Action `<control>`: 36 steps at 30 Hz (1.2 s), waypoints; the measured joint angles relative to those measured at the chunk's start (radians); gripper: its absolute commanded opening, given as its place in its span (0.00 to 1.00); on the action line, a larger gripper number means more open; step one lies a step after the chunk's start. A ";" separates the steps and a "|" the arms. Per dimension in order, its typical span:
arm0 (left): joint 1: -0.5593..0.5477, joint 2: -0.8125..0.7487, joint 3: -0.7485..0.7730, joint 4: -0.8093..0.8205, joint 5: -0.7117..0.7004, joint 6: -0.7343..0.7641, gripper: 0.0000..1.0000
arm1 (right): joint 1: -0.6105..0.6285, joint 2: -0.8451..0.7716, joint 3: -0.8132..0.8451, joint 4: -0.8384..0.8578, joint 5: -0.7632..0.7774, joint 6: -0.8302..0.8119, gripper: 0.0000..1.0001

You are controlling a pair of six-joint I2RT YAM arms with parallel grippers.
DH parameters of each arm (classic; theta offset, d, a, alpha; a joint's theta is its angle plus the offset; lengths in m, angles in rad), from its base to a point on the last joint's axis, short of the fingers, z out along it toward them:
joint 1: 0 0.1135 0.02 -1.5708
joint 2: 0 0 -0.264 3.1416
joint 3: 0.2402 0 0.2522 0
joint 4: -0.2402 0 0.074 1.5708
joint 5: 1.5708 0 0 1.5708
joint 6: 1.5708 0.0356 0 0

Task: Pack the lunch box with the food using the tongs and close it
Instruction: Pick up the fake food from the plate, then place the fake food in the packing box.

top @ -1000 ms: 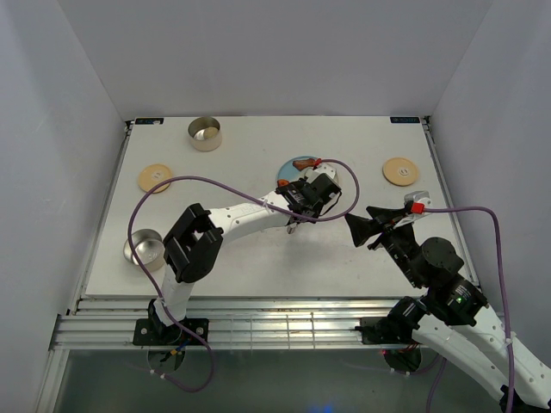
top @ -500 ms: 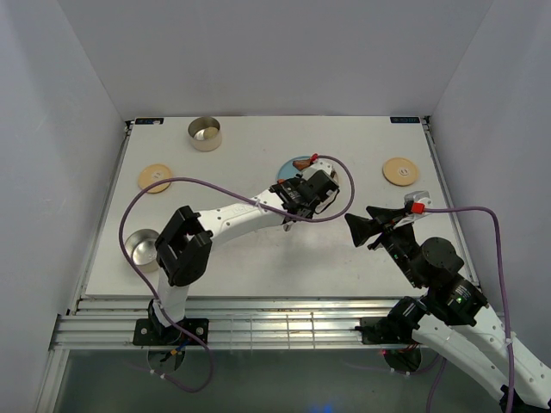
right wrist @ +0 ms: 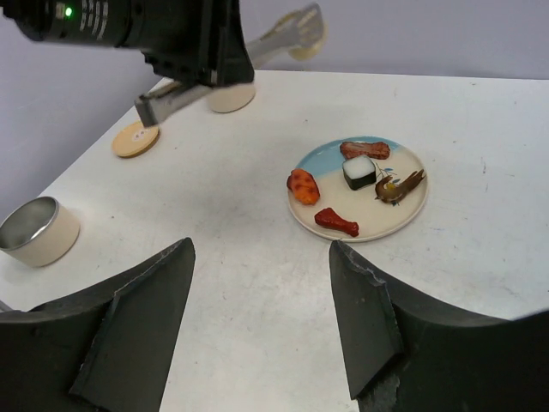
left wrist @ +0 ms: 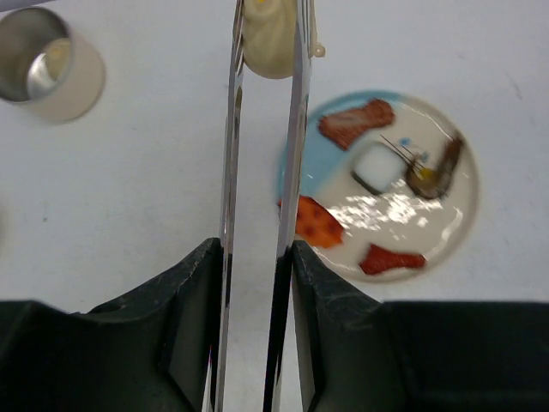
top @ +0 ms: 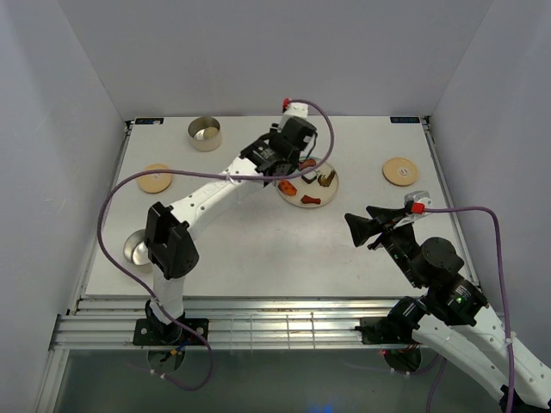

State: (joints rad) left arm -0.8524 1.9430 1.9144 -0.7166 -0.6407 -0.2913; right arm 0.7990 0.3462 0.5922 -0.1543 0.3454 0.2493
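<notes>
My left gripper (left wrist: 255, 257) is shut on the slim silver tongs (left wrist: 296, 163), raised above the back middle of the table (top: 291, 138). A cream piece of food (left wrist: 270, 39) is pinched between the tong tips. Several more food pieces lie on the cream-and-blue plate (top: 297, 200): brown (left wrist: 356, 123), white (left wrist: 377, 166), dark (left wrist: 433, 167), orange (left wrist: 313, 221) and red (left wrist: 390, 257). One open steel tin (top: 204, 133) stands at the back left. Another tin (top: 140, 249) is at the left front, half hidden by the arm. My right gripper (top: 370, 228) is open and holds nothing, near the plate's right front.
Two round wooden lids lie flat, one at the left (top: 156, 178) and one at the back right (top: 400, 170). The left arm's purple cable (top: 120, 194) loops over the left side of the table. White walls enclose the table on three sides.
The left arm has risen off the plate and swung toward the back, carrying the cream piece in the tongs. The plate is now mostly uncovered. The right arm has not moved.
</notes>
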 measured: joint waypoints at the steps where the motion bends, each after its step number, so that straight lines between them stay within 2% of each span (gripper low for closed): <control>1: 0.039 0.000 0.011 0.002 0.001 0.003 0.46 | 0.000 0.000 0.000 0.000 0.000 0.000 0.70; 8: 0.324 0.021 0.017 0.013 0.003 0.010 0.46 | 0.000 0.000 0.000 0.000 0.000 0.000 0.70; 13: 0.443 0.063 0.018 0.026 0.005 0.010 0.46 | 0.000 0.000 0.000 0.000 0.000 0.000 0.70; 30: 0.598 0.251 0.072 0.097 0.112 0.032 0.47 | 0.000 0.001 0.000 0.000 0.000 0.000 0.70; 36: 0.604 0.259 0.072 0.123 0.129 0.052 0.56 | 0.000 0.002 0.000 0.001 -0.001 0.000 0.70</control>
State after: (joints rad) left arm -0.2481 2.2021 1.9862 -0.5934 -0.5114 -0.2390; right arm 0.7990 0.3485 0.5922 -0.1532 0.3447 0.2493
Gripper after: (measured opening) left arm 0.528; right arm 0.701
